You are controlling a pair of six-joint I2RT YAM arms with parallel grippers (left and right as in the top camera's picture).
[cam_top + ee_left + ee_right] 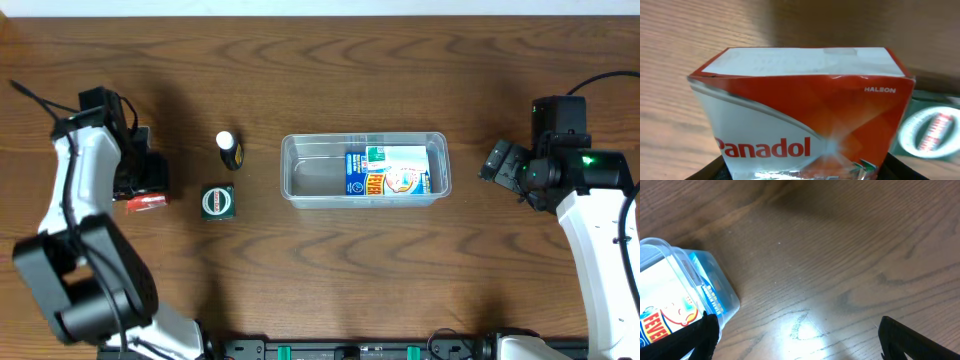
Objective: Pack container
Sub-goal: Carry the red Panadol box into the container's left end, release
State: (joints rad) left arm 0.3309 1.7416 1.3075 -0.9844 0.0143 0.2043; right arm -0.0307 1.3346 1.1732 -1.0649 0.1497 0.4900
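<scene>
The clear plastic container (300, 185) sits mid-table with a blue and white box (387, 172) lying inside; its corner also shows in the right wrist view (715, 287). My left gripper (142, 188) is at the far left, its fingers (802, 174) closed on both sides of a red and white Panadol box (805, 100), which shows red beneath the gripper in the overhead view (148, 203). My right gripper (503, 163) is open and empty over bare wood (800, 340), to the right of the container.
A small dark bottle with a white cap (228, 149) stands left of the container. A green box with a round label (218, 201) lies next to the Panadol box and shows in the left wrist view (932, 131).
</scene>
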